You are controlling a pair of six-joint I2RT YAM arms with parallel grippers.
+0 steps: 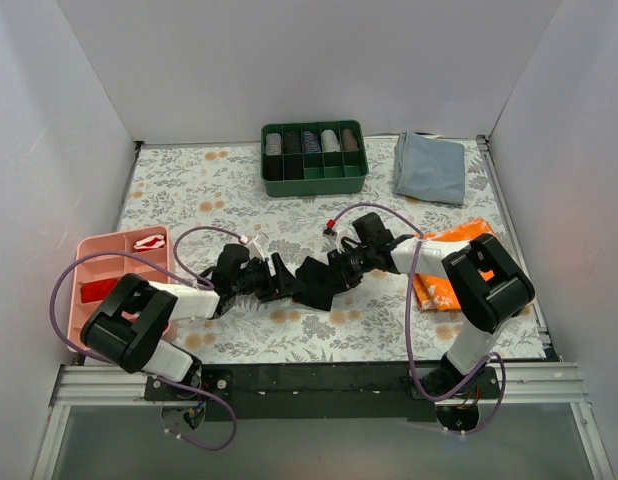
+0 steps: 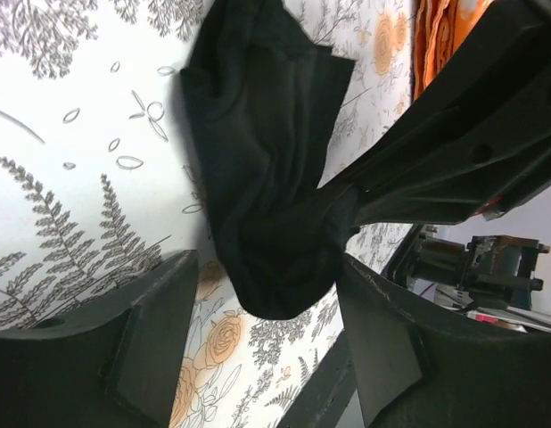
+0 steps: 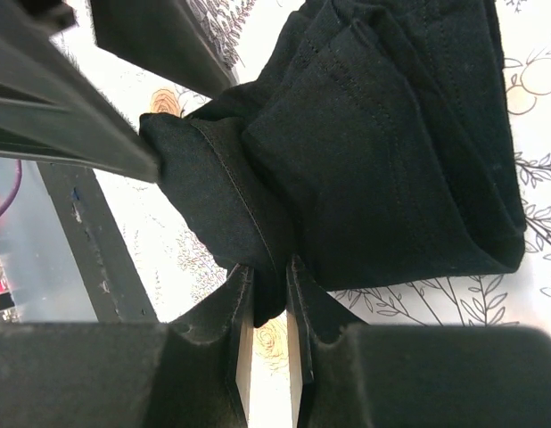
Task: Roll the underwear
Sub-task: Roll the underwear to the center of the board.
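At the middle of the floral-print table (image 1: 189, 190), black soft fabric boxer briefs (image 1: 314, 282), bunched into a thick, loosely folded bundle. Clamped on one fold by the right gripper (image 3: 267, 294), jaws nearly together. Straddled at the other end by the left gripper (image 2: 265, 276), jaws apart, holding nothing. Probably partway: folded, not yet rolled tight.

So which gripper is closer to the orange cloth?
The right one. The right gripper pinches the underwear left of the orange cloth in the top view; the left gripper sits farther left, astride the underwear's other end, open.
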